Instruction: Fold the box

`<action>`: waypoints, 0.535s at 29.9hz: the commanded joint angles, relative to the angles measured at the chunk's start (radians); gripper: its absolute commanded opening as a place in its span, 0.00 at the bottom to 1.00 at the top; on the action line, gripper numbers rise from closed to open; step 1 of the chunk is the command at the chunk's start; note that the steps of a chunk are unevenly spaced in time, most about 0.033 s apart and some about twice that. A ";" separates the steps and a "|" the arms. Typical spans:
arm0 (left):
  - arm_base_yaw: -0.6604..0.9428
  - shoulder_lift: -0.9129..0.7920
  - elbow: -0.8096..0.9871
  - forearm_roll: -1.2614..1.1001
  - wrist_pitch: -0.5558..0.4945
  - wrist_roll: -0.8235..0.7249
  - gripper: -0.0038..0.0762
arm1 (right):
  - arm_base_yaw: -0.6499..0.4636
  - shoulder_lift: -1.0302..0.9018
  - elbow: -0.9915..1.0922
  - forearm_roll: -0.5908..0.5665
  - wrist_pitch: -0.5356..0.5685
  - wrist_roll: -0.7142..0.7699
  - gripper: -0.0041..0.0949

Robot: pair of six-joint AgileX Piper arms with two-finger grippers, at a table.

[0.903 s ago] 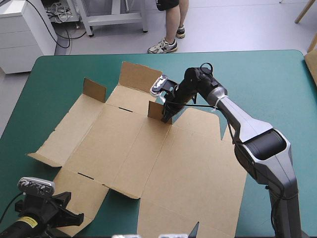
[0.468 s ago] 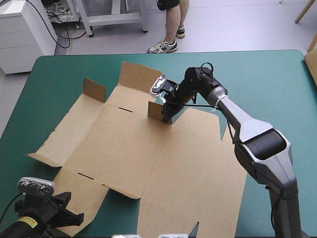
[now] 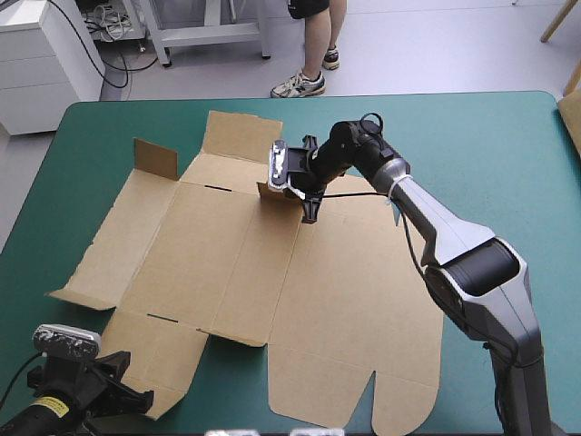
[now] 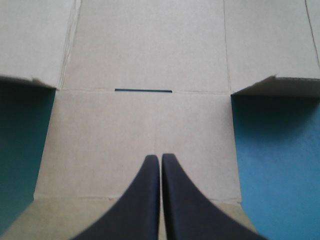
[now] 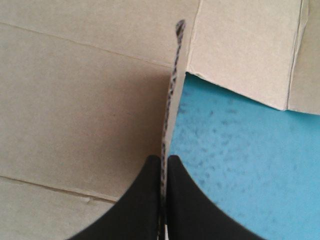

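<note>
The brown box (image 3: 236, 263) lies as a cut sheet, mostly flat, on the teal-green cover. Two flaps at its far edge stand partly raised: a small one (image 3: 154, 159) and a wider one (image 3: 241, 134). My right gripper (image 3: 307, 205) is over the far middle of the sheet, shut on a small flap (image 3: 270, 191). In the right wrist view that flap (image 5: 172, 90) runs edge-on, up from between the fingertips of the right gripper (image 5: 162, 159). My left gripper (image 3: 143, 397) is at the near left corner. The left wrist view shows the left gripper (image 4: 160, 157) shut and holding nothing, over a near flap (image 4: 140, 125) with a slot (image 4: 143, 90) ahead.
The teal-green cover (image 3: 508, 154) shows to the right of the box and along the far edge. The sheet's left corner (image 3: 56, 295) lies close to the table's left edge. Its near edge (image 3: 363, 413) is close to the table's front.
The right gripper has moved left and away with the small flap. The whole sheet has slid and turned with it, and its near edge has come farther onto the table. The left arm has not moved.
</note>
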 commanded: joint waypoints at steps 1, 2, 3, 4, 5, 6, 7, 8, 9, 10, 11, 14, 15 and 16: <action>-0.005 0.009 -0.023 -0.019 -0.049 -0.008 0.04 | 0.044 -0.061 -0.039 0.040 -0.038 -0.140 0.02; -0.005 0.009 -0.023 -0.019 -0.049 -0.008 0.04 | 0.054 -0.061 -0.039 0.042 -0.044 -0.150 0.02; -0.005 0.009 -0.023 -0.019 -0.049 -0.008 0.04 | 0.063 -0.061 -0.039 0.042 -0.046 -0.152 0.02; -0.005 0.009 -0.023 -0.019 -0.049 -0.008 0.04 | 0.066 -0.061 -0.039 0.042 -0.046 -0.157 0.02; -0.005 0.009 -0.023 -0.019 -0.049 -0.008 0.04 | 0.073 -0.061 -0.039 0.042 -0.046 -0.167 0.02; -0.005 0.009 -0.023 -0.019 -0.049 -0.008 0.04 | 0.075 -0.061 -0.039 0.045 -0.044 -0.173 0.02; -0.005 0.009 -0.023 -0.019 -0.049 -0.008 0.04 | 0.077 -0.061 -0.039 0.048 -0.040 -0.181 0.02; -0.005 0.009 -0.023 -0.019 -0.049 -0.008 0.04 | 0.076 -0.061 -0.039 0.055 -0.031 -0.185 0.02; -0.005 0.009 -0.023 -0.019 -0.049 -0.008 0.04 | 0.076 -0.061 -0.039 0.063 -0.024 -0.185 0.02; -0.005 0.009 -0.023 -0.019 -0.049 -0.008 0.04 | 0.076 -0.061 -0.039 0.072 -0.016 -0.185 0.02; -0.005 0.009 -0.023 -0.019 -0.049 -0.008 0.04 | 0.076 -0.061 -0.039 0.086 -0.008 -0.192 0.02; -0.005 0.009 -0.023 -0.019 -0.049 -0.008 0.04 | 0.076 -0.057 -0.039 0.103 0.013 -0.192 0.02; -0.005 0.009 -0.023 -0.019 -0.049 -0.008 0.04 | 0.076 -0.054 -0.039 0.103 0.016 -0.185 0.02; -0.005 0.009 -0.023 -0.019 -0.049 -0.008 0.04 | 0.076 -0.053 -0.039 0.101 0.017 -0.176 0.02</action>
